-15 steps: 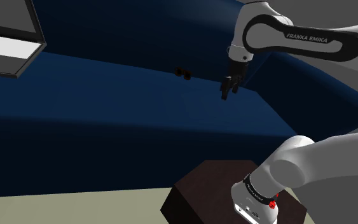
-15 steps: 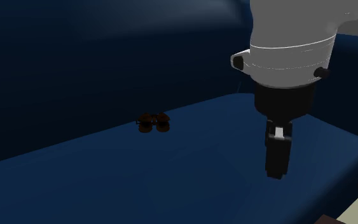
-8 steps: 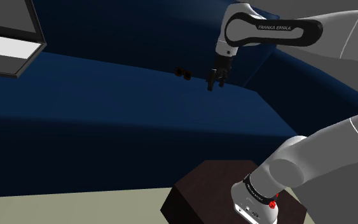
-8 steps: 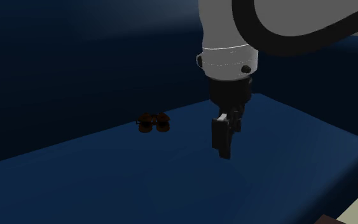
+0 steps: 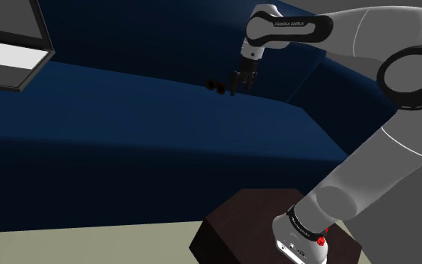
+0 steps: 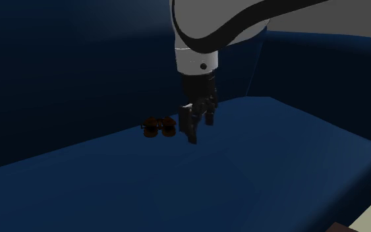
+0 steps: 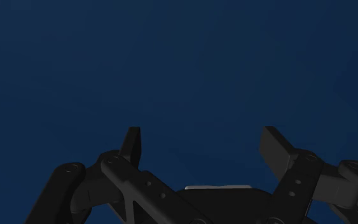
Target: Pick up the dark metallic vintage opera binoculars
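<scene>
**A:** Surroundings, shoulder view?

**B:** Dark blue sofa (image 5: 127, 169). Its seat (image 5: 127, 105) runs broad across the frame, with the backrest (image 5: 142, 34) rising behind. There is a raised blue block (image 5: 336, 90) at the seat's end, toward the shoulder view's right.

**A:** Anything else on that side?

**B:** An open laptop (image 5: 10, 60) at the upper left, dark frame, white panel below, cut off by the edge. I cannot tell what it rests on.

**A:** Ground?

**B:** Pale beige floor (image 5: 89, 247) in front of the sofa. It also shows in the second exterior view's lower right corner.

**A:** Background?

**B:** Plain grey wall (image 6: 362, 16) above the backrest in the second exterior view. The wrist view looks onto uniform blue upholstery.
</scene>
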